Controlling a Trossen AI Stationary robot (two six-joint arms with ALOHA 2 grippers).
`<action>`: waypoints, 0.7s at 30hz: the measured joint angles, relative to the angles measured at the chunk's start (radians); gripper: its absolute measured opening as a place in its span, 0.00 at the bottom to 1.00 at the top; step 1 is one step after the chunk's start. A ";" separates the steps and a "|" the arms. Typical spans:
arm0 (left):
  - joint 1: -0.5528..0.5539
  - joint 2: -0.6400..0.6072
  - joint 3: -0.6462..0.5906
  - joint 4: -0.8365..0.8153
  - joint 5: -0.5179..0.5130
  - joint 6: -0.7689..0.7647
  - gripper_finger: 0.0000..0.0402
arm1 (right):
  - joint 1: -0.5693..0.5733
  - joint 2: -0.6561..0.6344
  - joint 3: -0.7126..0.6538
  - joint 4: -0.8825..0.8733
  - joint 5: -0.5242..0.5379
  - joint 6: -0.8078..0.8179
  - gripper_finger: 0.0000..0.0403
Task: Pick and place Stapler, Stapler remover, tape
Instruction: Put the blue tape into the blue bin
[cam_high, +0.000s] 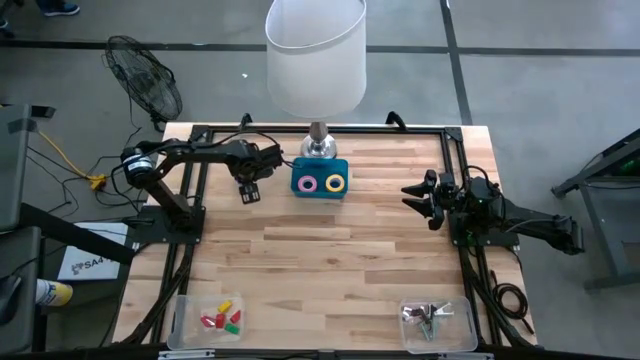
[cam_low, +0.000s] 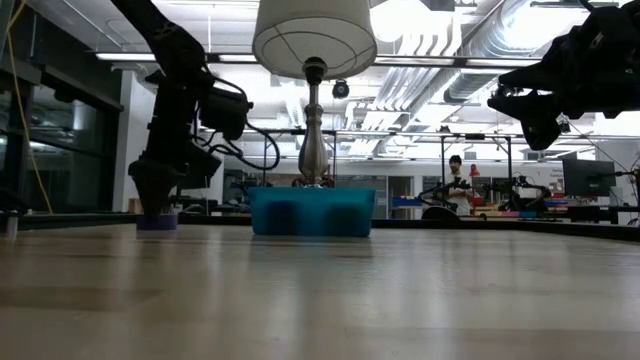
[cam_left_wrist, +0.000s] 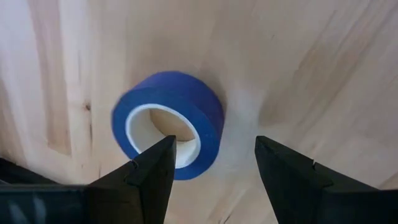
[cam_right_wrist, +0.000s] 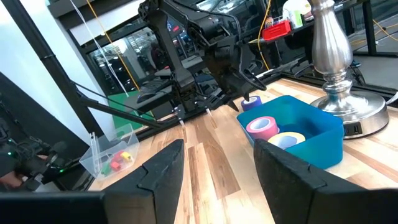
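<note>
A blue tape roll (cam_left_wrist: 208, 109) lies flat on the wooden table, left of a blue bin (cam_high: 320, 193). My left gripper (cam_left_wrist: 214, 146) hangs open over the roll, pointing down. One finger (cam_left_wrist: 155, 168) stands over the hollow centre, and the other finger (cam_left_wrist: 280, 171) is outside the wall. In the low view the left gripper (cam_low: 155, 203) is just above the roll (cam_low: 157, 221). A pink roll (cam_high: 306, 183) and a yellow roll (cam_high: 333, 183) lie in the bin. My right gripper (cam_high: 425, 200) waits open, raised near the table's right edge. No stapler shows. My left gripper comes at the blue roll from above with its fingers on either side of the roll's wall (cam_left_wrist: 214, 134). I cannot tell whether either finger touches the roll. The roll lies flat on the table.
A lamp (cam_high: 315, 60) stands behind the bin, with its base (cam_high: 320, 147) at the far edge. A clear tray (cam_high: 185, 320) at the near left holds small red, yellow and green blocks. Another clear tray (cam_high: 465, 325) at the near right holds small metal pieces. Bare wood lies between them.
</note>
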 joint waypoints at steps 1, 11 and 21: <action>0.000 0.000 -0.008 0.004 0.000 0.000 0.53 | 0.000 0.000 0.000 0.000 0.000 0.000 0.46; 0.000 -0.003 -0.069 0.075 0.039 0.007 0.53 | 0.000 0.000 0.000 0.000 0.000 0.000 0.46; 0.001 -0.005 -0.081 0.074 0.105 0.031 0.40 | 0.000 0.000 0.000 0.000 0.000 0.000 0.46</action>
